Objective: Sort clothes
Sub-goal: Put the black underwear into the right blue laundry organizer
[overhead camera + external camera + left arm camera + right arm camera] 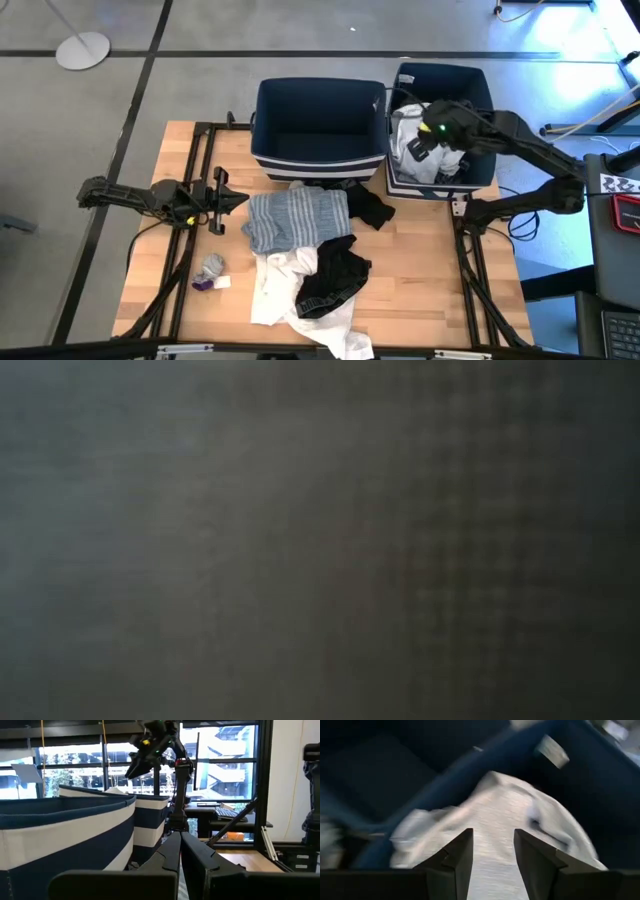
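We see the clothes in two places. Most of them lie in a pile on the table (190,300), in front of the two bins. The grey striped top (295,218) is spread at the far side of the pile, just before the left bin (318,128). A black piece (368,207) lies at its right, near the foot of the right bin (442,80). Nearer to us, a white piece (280,285) and a black item (335,282) lie over each other, touching the striped top. A small grey and purple bundle (211,272) lies apart, at the left of the pile.

More white cloth (412,150) is inside the right bin. In the right wrist view this white cloth (520,815) lies against the navy wall, just beyond the fingers. The left bin looks empty in the high view.

The right gripper (437,140) is over the right bin, above the white cloth. Its two fingers (457,857) stand apart, with nothing between them.

The left gripper (228,197) is at the left side of the table, pointing towards the striped top but not touching it. In its wrist view the fingers (197,852) are pressed together, and they hold nothing.

The low view is covered and shows only dark grey.
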Robot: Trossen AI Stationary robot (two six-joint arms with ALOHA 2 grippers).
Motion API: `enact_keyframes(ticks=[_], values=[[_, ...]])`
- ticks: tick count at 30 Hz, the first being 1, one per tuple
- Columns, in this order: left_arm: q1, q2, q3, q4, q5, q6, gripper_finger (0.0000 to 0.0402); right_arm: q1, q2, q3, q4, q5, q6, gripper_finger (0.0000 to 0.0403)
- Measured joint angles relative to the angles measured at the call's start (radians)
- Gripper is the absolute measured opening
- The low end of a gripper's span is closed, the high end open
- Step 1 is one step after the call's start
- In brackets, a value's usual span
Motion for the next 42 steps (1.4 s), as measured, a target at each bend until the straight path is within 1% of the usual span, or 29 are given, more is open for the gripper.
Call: enact_keyframes(ticks=[4, 7, 13, 17, 20, 23, 25, 27, 28, 31, 35, 38, 42], values=[[0.0, 0.0, 0.0, 0.0, 0.0, -0.021, 0.0004, 0.135, 0.0, -0.002, 0.072, -0.045, -0.002, 0.0145], [0.0, 0.0, 0.0, -0.013, 0.0, -0.072, 0.0004, 0.253, 0.002, -0.036, 0.186, -0.085, -0.026, 0.0144], [0.0, 0.0, 0.0, -0.056, 0.0, -0.153, 0.0004, 0.493, 0.003, -0.195, 0.447, -0.177, -0.136, 0.0144], [0.0, 0.0, 0.0, -0.081, 0.0, -0.183, 0.0004, 0.619, 0.009, -0.328, 0.618, -0.228, -0.166, 0.0144], [0.0, 0.0, 0.0, -0.077, 0.0, -0.176, 0.0004, 0.678, 0.026, -0.419, 0.754, -0.238, -0.166, 0.0144], [0.0, 0.0, 0.0, -0.054, 0.0, -0.166, 0.0004, 0.71, 0.061, -0.482, 0.905, -0.236, -0.177, 0.0144], [0.0, 0.0, 0.0, -0.057, 0.0, -0.166, 0.0004, 0.712, 0.098, -0.501, 0.989, -0.235, -0.191, 0.0144], [0.0, 0.0, 0.0, -0.056, 0.0, -0.158, 0.0004, 0.71, 0.136, -0.504, 1.054, -0.242, -0.163, 0.0147], [0.0, 0.0, 0.0, -0.056, 0.0, -0.155, 0.0004, 0.71, 0.156, -0.504, 1.077, -0.265, -0.144, 0.015], [0.0, 0.0, 0.0, -0.055, 0.0, -0.147, 0.0004, 0.713, 0.22, -0.503, 1.105, -0.338, -0.135, 0.0174], [0.0, 0.0, 0.0, -0.056, 0.0, -0.138, 0.0004, 0.742, 0.315, -0.498, 1.11, -0.361, -0.093, 0.0233], [0.0, 0.0, 0.0, -0.063, 0.0, -0.149, 0.0004, 0.774, 0.395, -0.481, 1.111, -0.317, -0.06, 0.0283], [0.0, 0.0, 0.0, -0.064, 0.0, -0.162, 0.0004, 0.817, 0.489, -0.474, 1.114, -0.256, -0.113, 0.0338]])
